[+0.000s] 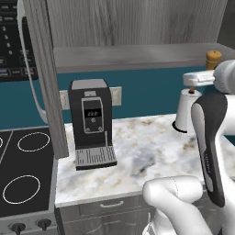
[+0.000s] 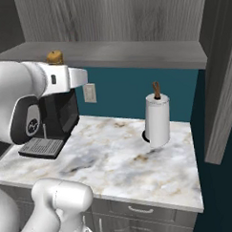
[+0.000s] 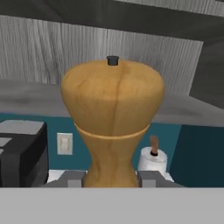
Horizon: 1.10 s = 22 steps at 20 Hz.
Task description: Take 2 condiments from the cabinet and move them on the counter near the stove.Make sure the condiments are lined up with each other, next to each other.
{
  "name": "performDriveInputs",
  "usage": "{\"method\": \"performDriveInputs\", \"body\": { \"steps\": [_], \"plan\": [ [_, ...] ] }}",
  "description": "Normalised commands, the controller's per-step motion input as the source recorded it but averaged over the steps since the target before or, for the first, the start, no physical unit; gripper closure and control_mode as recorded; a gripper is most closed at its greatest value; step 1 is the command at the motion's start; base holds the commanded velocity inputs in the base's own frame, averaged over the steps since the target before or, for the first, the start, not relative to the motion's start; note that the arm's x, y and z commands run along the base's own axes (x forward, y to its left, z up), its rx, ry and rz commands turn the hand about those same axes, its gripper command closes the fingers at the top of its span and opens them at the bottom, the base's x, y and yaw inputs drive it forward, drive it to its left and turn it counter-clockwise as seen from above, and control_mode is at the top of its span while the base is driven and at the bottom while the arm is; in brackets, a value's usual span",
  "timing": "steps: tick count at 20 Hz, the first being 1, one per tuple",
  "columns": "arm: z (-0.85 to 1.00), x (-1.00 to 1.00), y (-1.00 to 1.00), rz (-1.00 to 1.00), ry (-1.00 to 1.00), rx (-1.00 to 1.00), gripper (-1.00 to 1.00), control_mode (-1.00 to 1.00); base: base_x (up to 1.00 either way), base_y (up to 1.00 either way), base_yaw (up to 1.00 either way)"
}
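One wooden mill [image 3: 112, 118], one coffee machine [image 1: 91, 123], one paper-towel roll [image 2: 157, 119].

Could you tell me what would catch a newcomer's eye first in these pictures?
The tan wooden mill looms large in the hand view, its narrow waist between the two dark fingertips. On the marble counter a black coffee machine stands by the black stove, and a white paper-towel roll stands farther along.

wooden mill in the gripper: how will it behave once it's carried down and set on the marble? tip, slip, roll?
The wooden mill looks rigid, so it probably won't flex between the fingers at its narrow waist. Its bulbous head is far wider than the neck, so it is likely top-heavy and may tip on the counter. The smooth, tapered wood could slip in the gripper.
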Motion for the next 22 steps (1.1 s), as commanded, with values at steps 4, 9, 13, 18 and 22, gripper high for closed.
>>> {"method": "performDriveInputs", "body": {
  "steps": [4, 9, 13, 18, 22],
  "plan": [
    [0.00, -0.52, 0.00, 0.00, 0.00, 0.08, 1.00, -1.00, 0.00, 0.00, 0.00],
    [0.00, -0.52, 0.03, 0.00, 0.00, 0.04, 1.00, -1.00, 0.00, 0.00, 0.00],
    [0.00, -0.33, 0.16, 0.00, 0.00, 0.00, 1.00, -1.00, 0.00, 0.00, 0.00],
    [-0.02, -0.13, 0.14, 0.00, 0.00, 0.00, 1.00, -1.00, 0.00, 0.00, 0.00],
    [-0.12, 0.00, 0.17, 0.00, 0.00, 0.00, 1.00, -1.00, 0.00, 0.00, 0.00]
  ]
}}
